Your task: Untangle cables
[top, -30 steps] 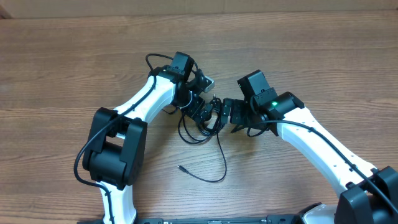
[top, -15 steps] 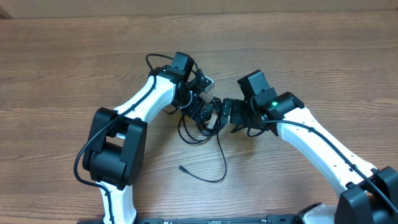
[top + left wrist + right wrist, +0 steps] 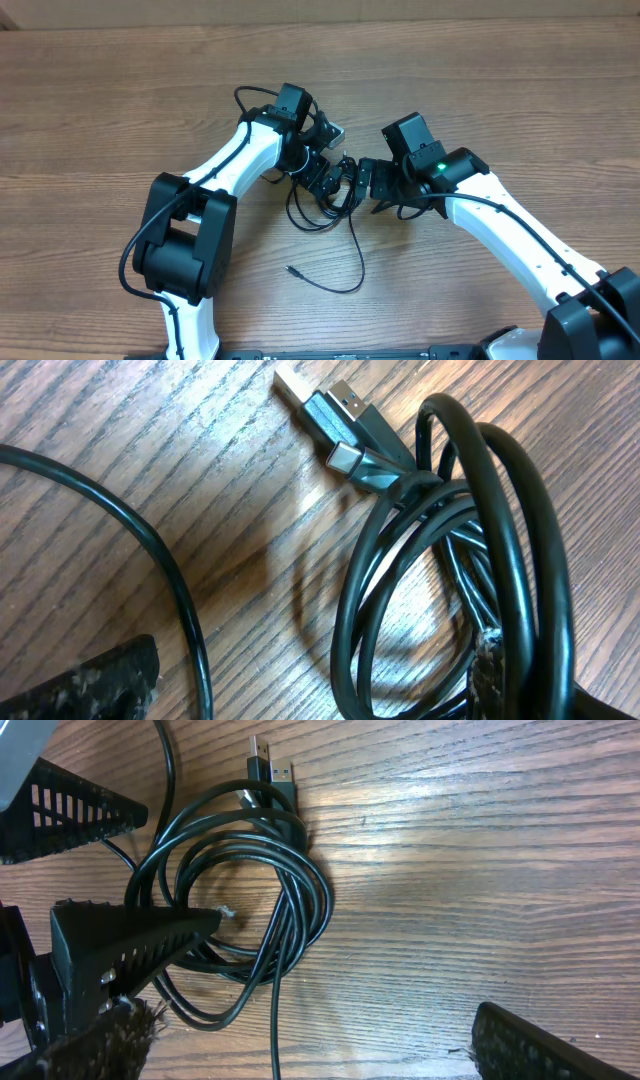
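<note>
Two open grippers are shown meeting over the cables (image 3: 300, 890), which are gathered into one loose black coil on the wooden table (image 3: 480, 850). The left gripper (image 3: 181, 866) is spread wide and nothing is clamped. One of its latticed fingers (image 3: 130, 945) is extended over the coil, though contact cannot be discerned; the other is held clear beside it. Just beyond its fingertips, two flat silver-tipped plugs (image 3: 335, 410) are seen side by side at the coil's edge. The right gripper (image 3: 315, 1020) is likewise spread wide and empty. The coil is placed just ahead of it, nearer one finger than the other, and a single strand (image 3: 275, 1030) is seen running back between them. In the overhead view, one loose tail (image 3: 358, 255) is trailed from the coil toward the arm bases and ended in a small end plug (image 3: 289, 268).
</note>
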Controlling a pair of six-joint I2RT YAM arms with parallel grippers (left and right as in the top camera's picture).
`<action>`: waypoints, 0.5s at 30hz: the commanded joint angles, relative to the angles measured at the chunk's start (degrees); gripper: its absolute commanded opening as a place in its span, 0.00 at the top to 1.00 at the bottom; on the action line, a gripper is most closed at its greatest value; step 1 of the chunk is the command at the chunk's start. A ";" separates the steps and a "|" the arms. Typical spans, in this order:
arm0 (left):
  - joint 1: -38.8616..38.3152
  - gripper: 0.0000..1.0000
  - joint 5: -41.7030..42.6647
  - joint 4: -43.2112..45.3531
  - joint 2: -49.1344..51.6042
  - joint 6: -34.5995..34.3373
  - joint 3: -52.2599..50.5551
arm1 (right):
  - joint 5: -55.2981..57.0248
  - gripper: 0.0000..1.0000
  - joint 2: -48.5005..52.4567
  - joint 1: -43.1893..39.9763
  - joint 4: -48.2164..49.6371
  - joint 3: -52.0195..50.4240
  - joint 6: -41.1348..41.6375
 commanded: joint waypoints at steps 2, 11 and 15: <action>0.00 0.00 -0.59 -0.09 0.42 -0.55 -0.28 | 0.52 0.00 0.17 0.22 0.35 -0.35 0.00; 0.00 0.00 -0.59 -0.09 0.42 -0.55 -0.28 | 0.52 0.00 0.17 0.22 0.33 -0.35 0.02; 0.00 0.00 -0.59 -0.09 0.42 -0.55 -0.28 | 0.52 0.00 0.17 0.22 0.33 -0.35 0.00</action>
